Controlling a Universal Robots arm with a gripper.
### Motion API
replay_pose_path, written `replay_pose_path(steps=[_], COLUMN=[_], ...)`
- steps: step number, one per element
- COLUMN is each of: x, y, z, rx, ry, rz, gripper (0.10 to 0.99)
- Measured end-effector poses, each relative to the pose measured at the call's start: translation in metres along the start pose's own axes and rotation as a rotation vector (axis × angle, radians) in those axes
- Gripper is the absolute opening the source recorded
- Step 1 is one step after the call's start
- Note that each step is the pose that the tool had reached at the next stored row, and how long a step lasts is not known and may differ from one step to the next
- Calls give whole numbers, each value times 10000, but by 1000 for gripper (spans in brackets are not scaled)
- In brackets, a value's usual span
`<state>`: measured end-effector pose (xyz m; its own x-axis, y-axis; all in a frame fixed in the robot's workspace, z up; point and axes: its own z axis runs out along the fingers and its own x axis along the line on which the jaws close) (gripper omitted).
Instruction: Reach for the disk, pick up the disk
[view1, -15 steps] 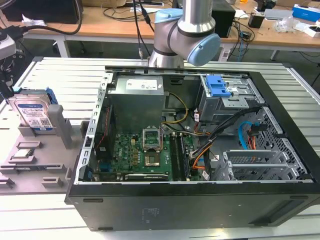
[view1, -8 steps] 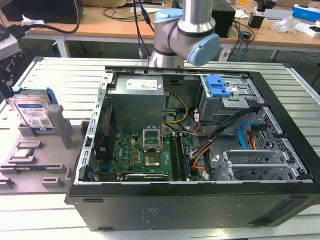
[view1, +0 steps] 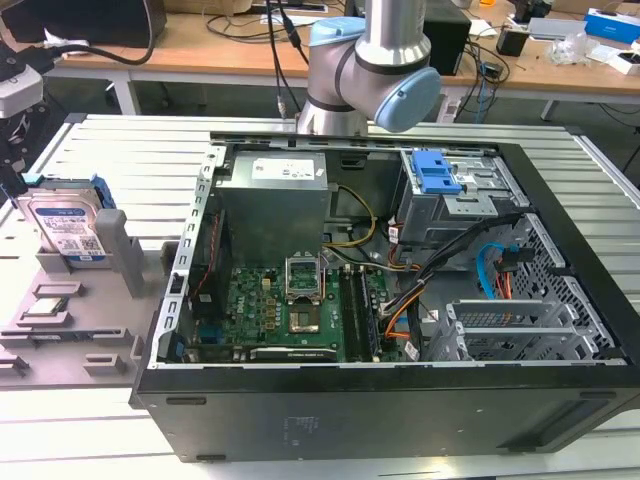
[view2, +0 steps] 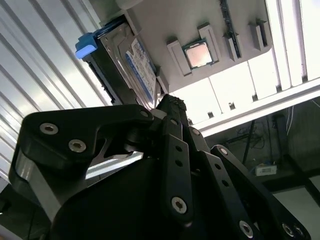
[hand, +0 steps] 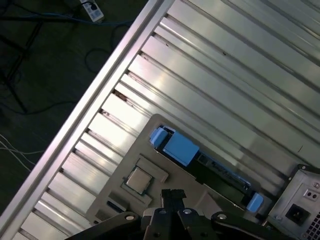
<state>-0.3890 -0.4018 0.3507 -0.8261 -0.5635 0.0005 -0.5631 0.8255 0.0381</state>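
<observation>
The disk (view1: 68, 225) stands on edge in a slot of a grey fixture tray (view1: 100, 335), at the exterior view's left. The tray lies on the slatted aluminium counter (view1: 130, 150), beside the open computer case (view1: 380, 400). In that view the disk turns its broad face to the camera: silver metal, a blue-and-white barcode label, and a blue plastic frame along its top corner.

The second wrist view catches the disk (view2: 127, 65) at a slant. It shows the bare metal side, the label running down the face, and the blue frame (view2: 87, 45) capping one end. The first wrist view looks down on the disk's (hand: 215, 167) narrow edge, a dark strip with blue plastic at both ends.

A square silver processor chip (view1: 45, 308) sits in its own recess of the tray, near the disk but apart from it. It appears in both wrist views (view2: 199, 54) (hand: 139, 180). The first wrist view also takes in a corner of the case's power supply (hand: 300, 207) and the dark floor past the counter's edge.

The black pincer (view2: 172, 102) hangs above the tray and clear of the disk. Its fingertips are drawn together with nothing between them, as both wrist views show (hand: 172, 194). In the exterior view the arm (view1: 360, 60) rises behind the case.
</observation>
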Motion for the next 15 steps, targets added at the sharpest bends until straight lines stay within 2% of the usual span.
replay_pose_path(steps=[15], x=[0], y=[0], z=[0], rx=[1], ry=[47], rz=[-1214], gripper=[106])
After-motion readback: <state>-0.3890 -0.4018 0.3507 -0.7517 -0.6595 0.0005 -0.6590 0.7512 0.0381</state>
